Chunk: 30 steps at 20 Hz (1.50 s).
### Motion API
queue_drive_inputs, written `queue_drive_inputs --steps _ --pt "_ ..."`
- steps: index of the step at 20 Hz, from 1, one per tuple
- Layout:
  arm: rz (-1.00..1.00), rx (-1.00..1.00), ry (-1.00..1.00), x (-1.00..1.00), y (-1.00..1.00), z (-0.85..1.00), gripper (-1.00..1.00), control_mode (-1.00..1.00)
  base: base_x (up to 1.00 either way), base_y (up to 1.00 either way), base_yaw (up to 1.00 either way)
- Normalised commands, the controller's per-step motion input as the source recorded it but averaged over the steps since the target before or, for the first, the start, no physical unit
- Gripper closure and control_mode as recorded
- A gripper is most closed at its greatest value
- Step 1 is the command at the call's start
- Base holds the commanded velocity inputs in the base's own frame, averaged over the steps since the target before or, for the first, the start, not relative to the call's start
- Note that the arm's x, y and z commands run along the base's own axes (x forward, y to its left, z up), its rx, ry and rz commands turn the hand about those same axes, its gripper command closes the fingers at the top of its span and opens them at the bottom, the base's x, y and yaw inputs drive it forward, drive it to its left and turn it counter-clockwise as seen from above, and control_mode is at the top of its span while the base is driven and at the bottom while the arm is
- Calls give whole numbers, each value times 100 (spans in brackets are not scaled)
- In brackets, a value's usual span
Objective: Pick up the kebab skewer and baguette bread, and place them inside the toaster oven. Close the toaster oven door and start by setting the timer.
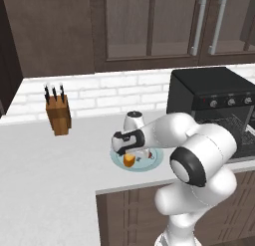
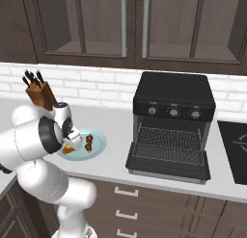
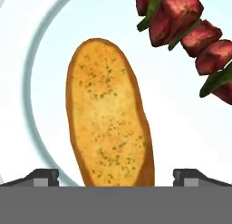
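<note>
On the pale blue plate [image 3: 38,60], right beneath the hand, one baguette bread [image 3: 108,114] lies flat, golden and flecked with green, and the gripper [image 3: 115,175] stands spread wide over it, one dark tip either side of the loaf's near end, grasping nothing. Just beside the bread, same plate, one kebab skewer [image 3: 190,32] — dark red meat chunks with green slivers between them, clear of the loaf.

From the left base camera, the gripper [image 1: 130,151] hangs low above the plate [image 1: 152,163], the baguette bread [image 1: 129,161] showing orange below it. From the right base camera, the gripper [image 2: 72,138] again sits over the plate [image 2: 99,144], bread [image 2: 68,148] at the near-left, skewer [image 2: 89,141] toward the middle.

Further along the counter [image 1: 45,155], to the right, one toaster oven [image 2: 173,99], black, three knobs in a row on its front, and the toaster oven door [image 2: 169,167] is dropped fully open, wire rack [image 2: 169,144] exposed.

At the back wall, one knife block [image 1: 59,115], brown, several dark handles standing up. Above, dark cabinets [image 2: 125,25] with two long handles.
</note>
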Motion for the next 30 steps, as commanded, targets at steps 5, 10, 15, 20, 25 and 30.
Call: queue_drive_inputs --steps 5,10,15,20,25,30 --pt "0 0 0 0 0 -29 -100 -100 0 0 0" --pt "0 0 0 0 0 -16 -100 -100 0 0 0" --pt "0 0 0 0 0 -13 100 -100 0 0 0" --pt "0 0 0 0 -6 -7 100 -100 0 0 0" --pt "2 3 -1 -17 -11 80 100 -100 0 0 0" --pt "10 4 -1 -95 -70 100 100 -100 0 0 0"
